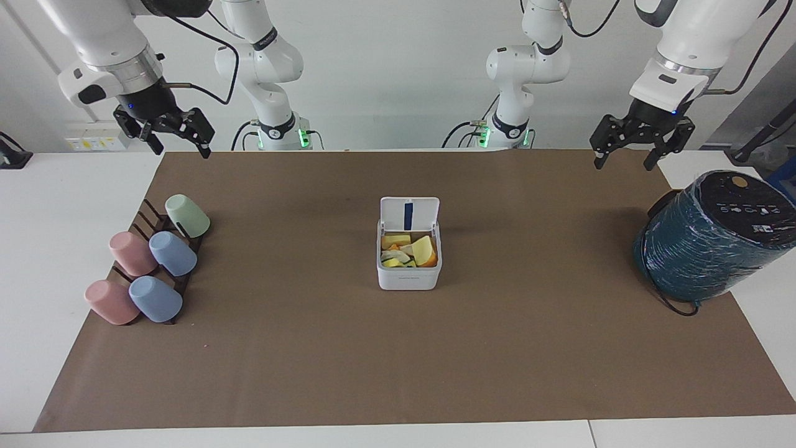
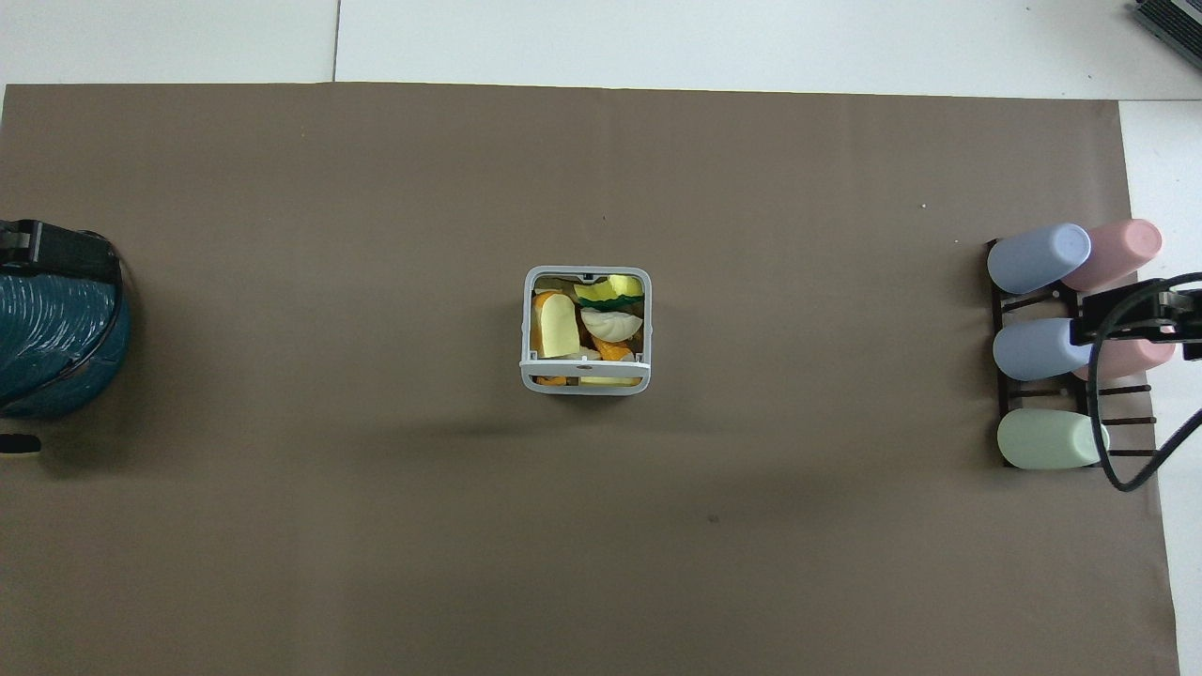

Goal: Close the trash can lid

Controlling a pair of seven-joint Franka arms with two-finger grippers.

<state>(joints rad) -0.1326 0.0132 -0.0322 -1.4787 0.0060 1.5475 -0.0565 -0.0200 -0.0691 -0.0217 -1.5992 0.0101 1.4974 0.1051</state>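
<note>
Two grippers hang raised at the robots' edge of the bench, well apart from the trash can, which stands at the bench centre on the brown mat. The lid stands upright, hinged on the can's wall nearer the robots, with its blue-striped inner face turned away from them. The can holds yellow and orange scraps.

The left gripper is over the mat's edge toward the left arm's end, near the teal wrapped cylinder; its jaws are spread and hold nothing. The right gripper is over the mat's corner at the right arm's end, above the cup rack; its jaws are likewise spread and hold nothing.

Judgement: closing calls for a push on the lid's outer face, directed away from the robots and downward. Both grippers lie about equally distant from the can, so neither has a clear advantage.

View comparison: the facing view shows the lid's upright stance and both grippers' height. The overhead view shows the lid only edge-on as a thin bar, but confirms the opening is unobstructed.
</note>
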